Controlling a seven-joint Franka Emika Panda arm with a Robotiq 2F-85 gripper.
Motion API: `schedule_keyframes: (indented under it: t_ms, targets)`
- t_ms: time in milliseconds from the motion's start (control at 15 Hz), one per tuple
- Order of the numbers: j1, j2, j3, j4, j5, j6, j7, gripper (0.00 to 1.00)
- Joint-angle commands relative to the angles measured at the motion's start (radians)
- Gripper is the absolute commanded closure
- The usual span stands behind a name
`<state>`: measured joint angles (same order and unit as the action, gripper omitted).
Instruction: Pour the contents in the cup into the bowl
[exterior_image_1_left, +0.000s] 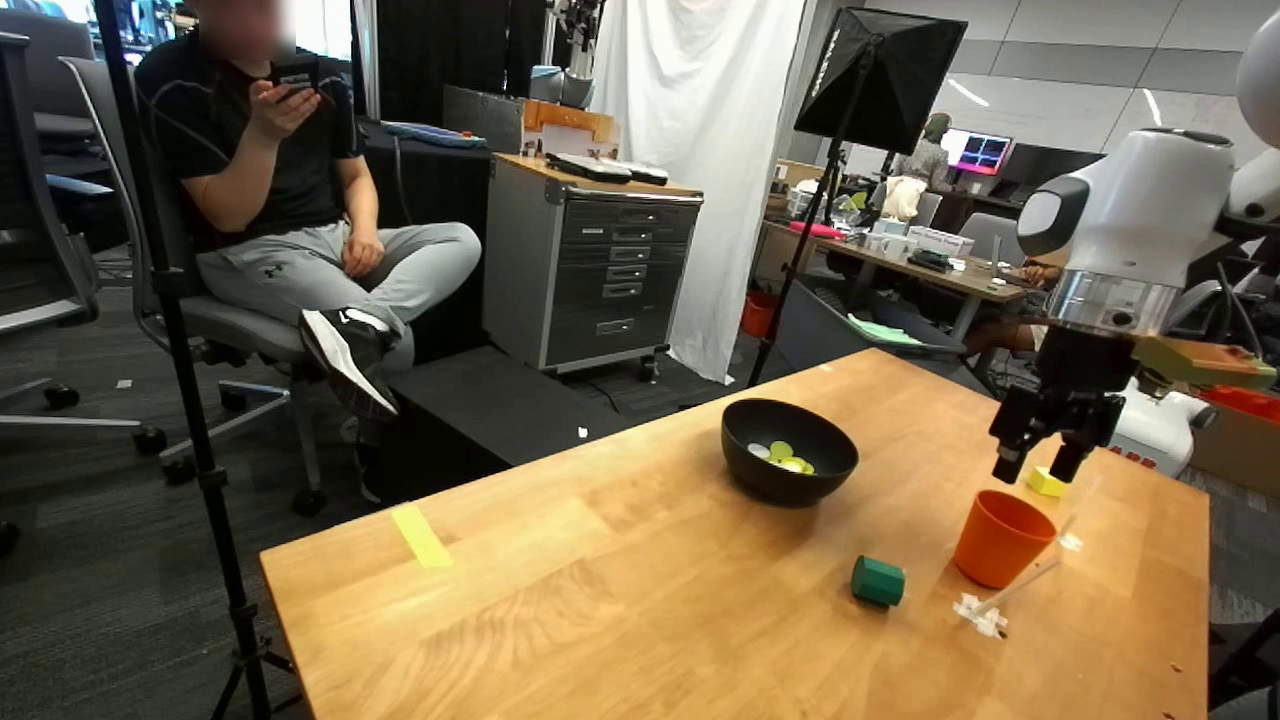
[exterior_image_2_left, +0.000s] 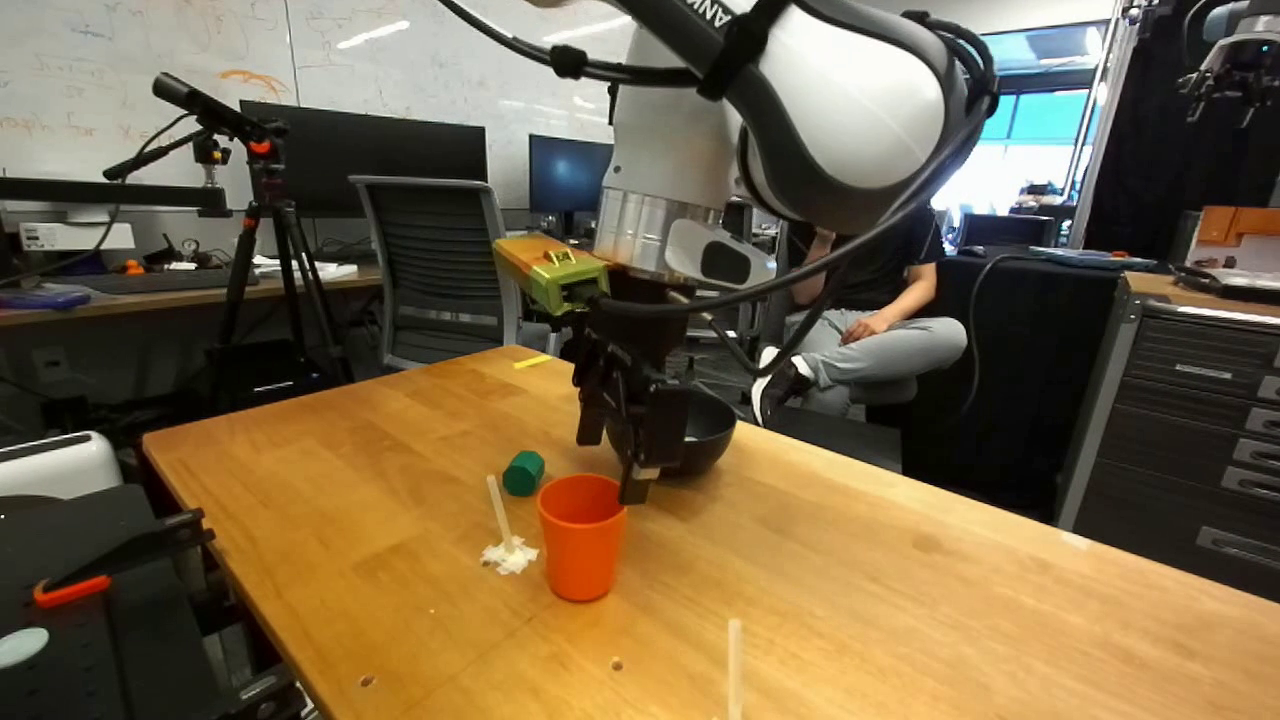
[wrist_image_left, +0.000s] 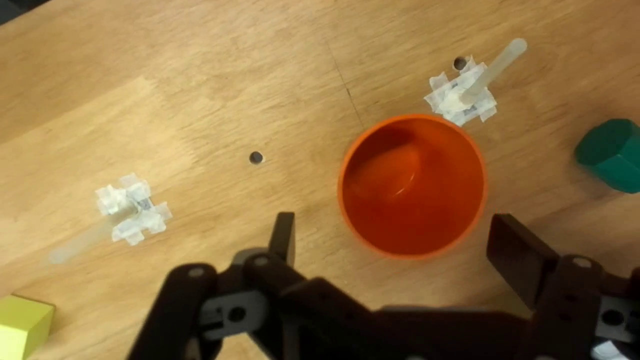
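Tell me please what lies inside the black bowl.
Small yellow-green and whitish pieces show inside the black bowl. The bowl's near side hides part of its bottom, so anything there cannot be seen. In an exterior view, the tool also blocks part of the bowl.

In an exterior view, the gripper (exterior_image_2_left: 612, 466) hides much of the black bowl (exterior_image_2_left: 712, 438) and most of its inside. In an exterior view, the pale yellow-green bits (exterior_image_1_left: 781, 452) in that bowl are too small to name, perhaps flat. A seated person (exterior_image_1_left: 300, 190) there has a blurred face. In the wrist view, the right edge cuts off the green hexagonal block (wrist_image_left: 612, 156), and the lower left corner the yellow block (wrist_image_left: 25, 322). In an exterior view, a pale stick (exterior_image_2_left: 735, 668) runs off the bottom edge.
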<state>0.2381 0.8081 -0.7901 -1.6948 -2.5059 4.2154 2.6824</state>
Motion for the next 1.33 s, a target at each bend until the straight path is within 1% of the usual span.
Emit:
schedule_keyframes:
  t_ms: [0, 133, 267, 400, 600, 667, 800, 1267]
  targets:
    - [0.081, -0.056, -0.072, -0.039, -0.008, 0.019, -0.082, 0.00]
    - [0.152, -0.058, -0.139, -0.072, -0.005, 0.015, -0.153, 0.00]
    - [0.243, -0.038, -0.231, -0.096, -0.006, 0.015, -0.214, 0.00]
    - [0.310, -0.021, -0.304, -0.104, -0.005, 0.016, -0.258, 0.00]
    - [0.373, -0.004, -0.373, -0.115, -0.005, 0.021, -0.312, 0.00]
    - [0.325, -0.023, -0.310, -0.095, -0.001, 0.000, -0.259, 0.00]
    - [0.351, -0.021, -0.335, -0.105, -0.001, 0.000, -0.279, 0.00]
    - [0.352, -0.015, -0.338, -0.113, -0.001, -0.001, -0.291, 0.00]
